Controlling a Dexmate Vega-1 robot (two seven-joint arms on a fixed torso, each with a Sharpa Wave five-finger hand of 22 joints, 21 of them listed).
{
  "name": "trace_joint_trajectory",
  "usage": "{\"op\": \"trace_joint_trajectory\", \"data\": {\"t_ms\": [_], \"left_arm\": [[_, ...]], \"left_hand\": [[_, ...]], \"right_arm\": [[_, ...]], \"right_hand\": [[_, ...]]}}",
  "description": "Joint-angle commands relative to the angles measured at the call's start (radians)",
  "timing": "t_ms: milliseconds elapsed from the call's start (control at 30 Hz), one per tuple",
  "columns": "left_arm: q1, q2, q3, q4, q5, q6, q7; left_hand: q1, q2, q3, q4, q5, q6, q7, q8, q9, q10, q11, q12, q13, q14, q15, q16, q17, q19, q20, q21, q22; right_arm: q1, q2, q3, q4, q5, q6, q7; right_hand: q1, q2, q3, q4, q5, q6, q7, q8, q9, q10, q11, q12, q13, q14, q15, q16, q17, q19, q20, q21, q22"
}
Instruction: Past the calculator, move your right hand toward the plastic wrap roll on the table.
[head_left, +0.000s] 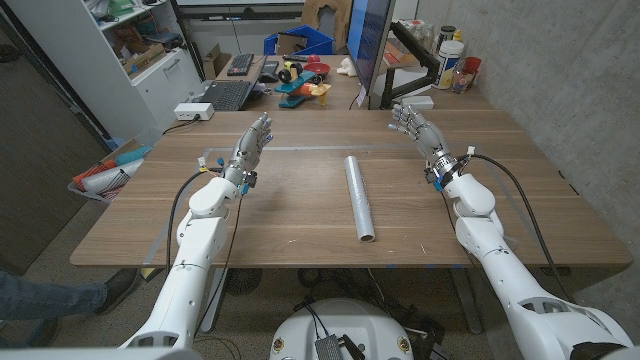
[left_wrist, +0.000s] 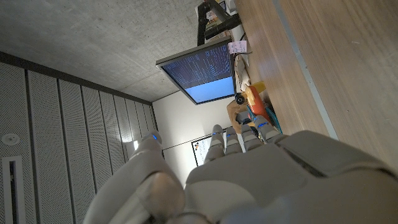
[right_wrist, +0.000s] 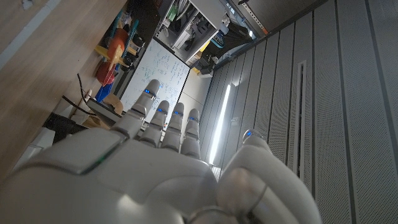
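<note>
A clear plastic wrap roll (head_left: 360, 197) lies lengthwise near the middle of the wooden table (head_left: 300, 215). My right hand (head_left: 416, 127) is raised over the far right part of the table, fingers extended and apart, holding nothing, well right of and beyond the roll. My left hand (head_left: 253, 138) is raised over the far left part, fingers also extended, holding nothing. The palm of my left hand (left_wrist: 261, 180) and the palm of my right hand (right_wrist: 137, 174) show in the wrist views with fingers straight. I see no calculator on the table.
A monitor (head_left: 368, 45) on a stand rises at the table's far edge beside my right hand. Bottles and cups (head_left: 455, 65) stand at the far right. Keyboards, a white box (head_left: 194, 111) and clutter sit beyond the far left edge.
</note>
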Motion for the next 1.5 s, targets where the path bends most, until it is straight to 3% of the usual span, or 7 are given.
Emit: {"op": "trace_joint_trajectory", "data": {"t_ms": [33,1033,1500], "left_arm": [[0.0,0.001,0.003,-0.003,0.005,-0.007,0.002],[0.011,0.01,0.003,-0.021,0.004,0.003,-0.002],[0.011,0.008,-0.004,-0.011,-0.007,-0.009,-0.008]], "left_hand": [[0.004,0.008,0.002,-0.007,-0.002,0.003,0.002,-0.003,0.006,0.001,0.004,0.0,-0.001,-0.002,0.0,-0.003,0.003,-0.008,0.006,-0.008,0.001],[0.0,0.009,0.0,-0.01,-0.002,0.007,-0.001,-0.005,0.006,0.003,0.009,-0.005,-0.002,-0.004,0.002,-0.004,0.003,-0.005,0.012,-0.024,0.002],[-0.001,0.011,-0.001,-0.012,-0.003,0.011,-0.001,-0.005,0.006,0.004,0.004,-0.007,-0.002,-0.003,0.003,-0.004,0.003,-0.001,0.013,-0.031,0.002]], "right_arm": [[-0.001,0.005,-0.012,-0.006,-0.028,0.058,-0.011],[-0.018,-0.02,-0.037,-0.046,-0.194,0.156,-0.12],[-0.005,-0.022,-0.055,-0.032,-0.287,0.223,-0.177]], "right_hand": [[0.001,-0.008,-0.004,-0.004,0.01,0.018,-0.003,0.008,0.006,0.015,-0.002,0.001,0.003,0.014,-0.014,0.006,0.0,0.014,-0.003,-0.006,0.004],[0.009,-0.009,-0.005,-0.013,0.034,0.055,-0.023,0.012,0.005,0.05,-0.018,-0.007,0.004,0.041,-0.031,0.004,-0.01,0.051,0.0,-0.026,0.004],[0.012,-0.009,-0.005,-0.017,0.046,0.066,-0.03,0.01,0.005,0.053,-0.032,-0.015,0.004,0.06,-0.031,0.006,-0.014,0.074,-0.006,-0.034,0.004]]}}
